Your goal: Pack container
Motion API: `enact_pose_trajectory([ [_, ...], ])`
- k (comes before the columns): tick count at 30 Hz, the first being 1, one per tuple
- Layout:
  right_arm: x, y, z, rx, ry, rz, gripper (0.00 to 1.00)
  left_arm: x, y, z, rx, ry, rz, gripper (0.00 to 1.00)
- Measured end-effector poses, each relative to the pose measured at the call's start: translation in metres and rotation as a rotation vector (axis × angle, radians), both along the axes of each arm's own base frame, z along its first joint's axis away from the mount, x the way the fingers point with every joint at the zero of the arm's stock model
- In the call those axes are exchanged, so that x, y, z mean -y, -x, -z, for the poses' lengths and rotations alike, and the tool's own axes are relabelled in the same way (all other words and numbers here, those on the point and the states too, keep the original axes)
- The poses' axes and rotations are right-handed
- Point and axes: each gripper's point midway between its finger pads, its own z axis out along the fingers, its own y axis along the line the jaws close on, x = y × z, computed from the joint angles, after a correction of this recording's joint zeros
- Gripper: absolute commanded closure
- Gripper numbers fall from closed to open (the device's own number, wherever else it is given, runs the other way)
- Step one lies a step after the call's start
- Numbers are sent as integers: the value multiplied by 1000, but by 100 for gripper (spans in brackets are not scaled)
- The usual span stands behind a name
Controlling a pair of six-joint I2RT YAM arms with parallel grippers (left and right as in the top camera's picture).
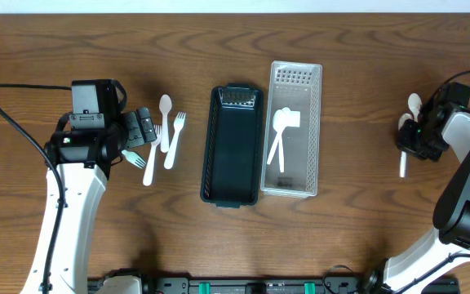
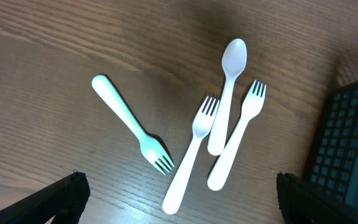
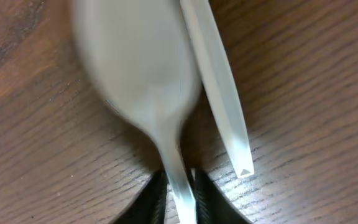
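At the brown wooden table's (image 1: 365,49) right edge, the right gripper (image 3: 179,193) clamps a white plastic spoon (image 3: 135,81), probably bound next for the clear rectangular bin (image 1: 317,122) mid-frame; the left gripper (image 2: 182,199) gapes wide.

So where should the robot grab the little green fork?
Mid-handle, coming straight down from above and squeezing across the narrow handle. The green fork lies flat with bare table on either side of its handle, while its prongs sit close to a white fork.
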Motion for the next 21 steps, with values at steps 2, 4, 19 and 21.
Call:
enact_pose_trajectory([
  [2,-1,0,0,-1,-3,3,96,0,0,0,0,0,0,2],
  [4,-3,2,0,-7,-16,5,99,0,0,0,0,0,0,2],
  [19,-110,-43,-162,362,-168,-191,99,0,0,0,0,0,0,2],
  [21,-143,-45,-172,386,-200,-248,99,0,0,0,0,0,0,2],
])
